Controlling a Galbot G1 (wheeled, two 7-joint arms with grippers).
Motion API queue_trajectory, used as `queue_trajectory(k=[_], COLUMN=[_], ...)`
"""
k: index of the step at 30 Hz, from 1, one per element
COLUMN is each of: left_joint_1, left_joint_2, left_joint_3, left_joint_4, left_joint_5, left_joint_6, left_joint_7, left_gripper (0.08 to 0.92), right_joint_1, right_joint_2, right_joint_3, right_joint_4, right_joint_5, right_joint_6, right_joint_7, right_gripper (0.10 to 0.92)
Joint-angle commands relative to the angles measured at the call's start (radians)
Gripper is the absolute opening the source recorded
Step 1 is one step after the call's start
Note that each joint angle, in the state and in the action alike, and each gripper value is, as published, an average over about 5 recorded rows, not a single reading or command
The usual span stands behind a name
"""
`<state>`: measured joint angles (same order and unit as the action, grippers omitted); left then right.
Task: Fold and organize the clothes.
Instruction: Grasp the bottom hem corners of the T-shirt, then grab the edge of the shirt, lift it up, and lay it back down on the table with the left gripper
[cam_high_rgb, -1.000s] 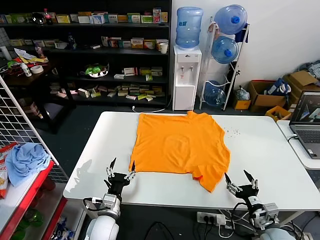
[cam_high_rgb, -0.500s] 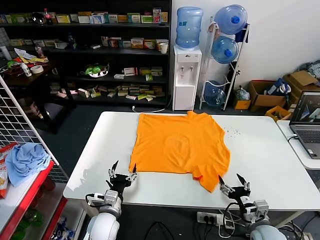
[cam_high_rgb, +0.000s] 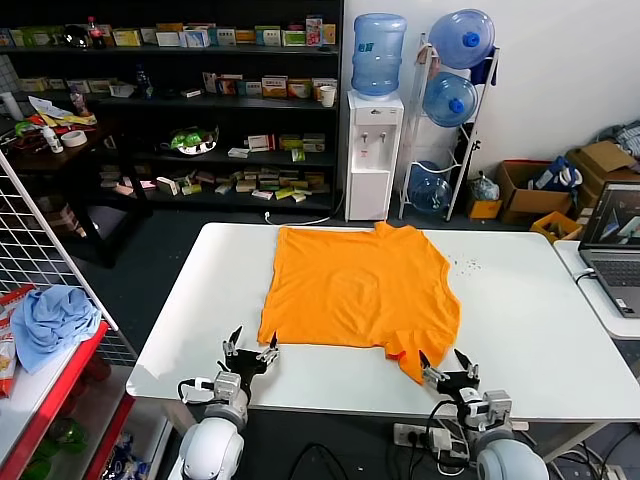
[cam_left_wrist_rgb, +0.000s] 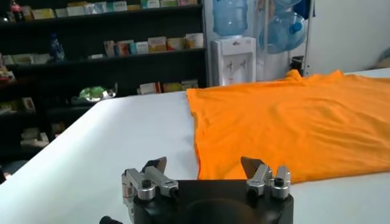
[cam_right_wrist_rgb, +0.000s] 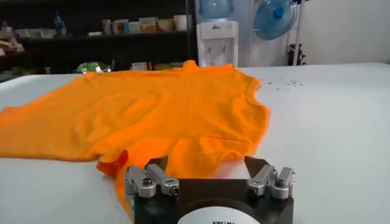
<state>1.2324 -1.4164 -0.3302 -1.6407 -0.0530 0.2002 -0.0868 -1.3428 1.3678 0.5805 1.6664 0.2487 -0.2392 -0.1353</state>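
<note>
With fingers open, the left gripper (cam_high_rgb: 250, 349) and right gripper (cam_high_rgb: 446, 367) are hovering at the lower edge of the frame, and each should be pinching only the near hem of the T-shirt (cam_high_rgb: 357, 294), low against the counter (cam_high_rgb: 530, 320).

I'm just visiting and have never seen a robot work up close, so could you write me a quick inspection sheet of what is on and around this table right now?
Surface: white rectangular table, some small dark specks near its far right.
Job's things: bright orange short-sleeved cotton T-shirt spread flat, its near right corner rumpled and folded over.
Clutter: nothing seen on the table besides the specks.
Grippers: left end effector open at the near edge, beside the shirt's near left corner; right end effector open, close to the rumpled corner. Neither holds anything.
Cables: white power strip with leads under the table.
Surroundings: open laptop on a side table, water dispenser, stocked dark shelves, light blue cloth.
</note>
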Motion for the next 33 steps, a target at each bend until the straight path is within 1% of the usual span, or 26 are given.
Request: queue_trajectory(k=[1, 6, 8, 11, 19, 28, 31, 33], left_joint_1=[-0.009, -0.015, -0.02, -0.029, -0.033, -0.018, -0.007, 0.004], left_joint_2=[-0.002, -0.008, -0.01, -0.013, -0.011, -0.013, -0.012, -0.011], left_joint_3=[0.005, 0.015, 0.019, 0.023, 0.02, 0.013, 0.012, 0.014], left_joint_4=[0.011, 0.035, 0.044, 0.057, 0.077, 0.062, 0.045, 0.03], left_joint_5=[-0.03, -0.046, -0.048, -0.047, -0.051, -0.053, -0.054, -0.054], left_joint_6=[0.033, 0.037, 0.038, 0.037, 0.033, 0.014, 0.005, 0.0], left_joint_7=[-0.002, -0.008, -0.01, -0.013, -0.013, -0.015, -0.019, -0.021], left_gripper=[0.823, 0.823, 0.823, 0.788, 0.559, 0.3, 0.213, 0.162], right_joint_1=[0.012, 0.016, 0.018, 0.019, 0.019, 0.008, -0.006, -0.024], right_joint_2=[0.007, 0.013, 0.016, 0.018, 0.016, 0.013, 0.009, 0.002], right_joint_3=[-0.012, -0.014, -0.015, -0.015, -0.015, -0.018, -0.018, -0.021], right_joint_4=[-0.008, -0.012, -0.013, -0.014, -0.014, 0.008, 0.028, 0.055], right_joint_5=[-0.001, -0.004, -0.005, -0.005, 0.0, -0.003, -0.003, -0.005], right_joint_6=[-0.012, -0.016, -0.016, -0.016, -0.022, -0.036, -0.04, -0.046], right_joint_7=[0.007, 0.012, 0.014, 0.018, 0.025, 0.037, 0.042, 0.048], right_gripper=[0.823, 0.818, 0.792, 0.714, 0.481, 0.221, 0.149, 0.13])
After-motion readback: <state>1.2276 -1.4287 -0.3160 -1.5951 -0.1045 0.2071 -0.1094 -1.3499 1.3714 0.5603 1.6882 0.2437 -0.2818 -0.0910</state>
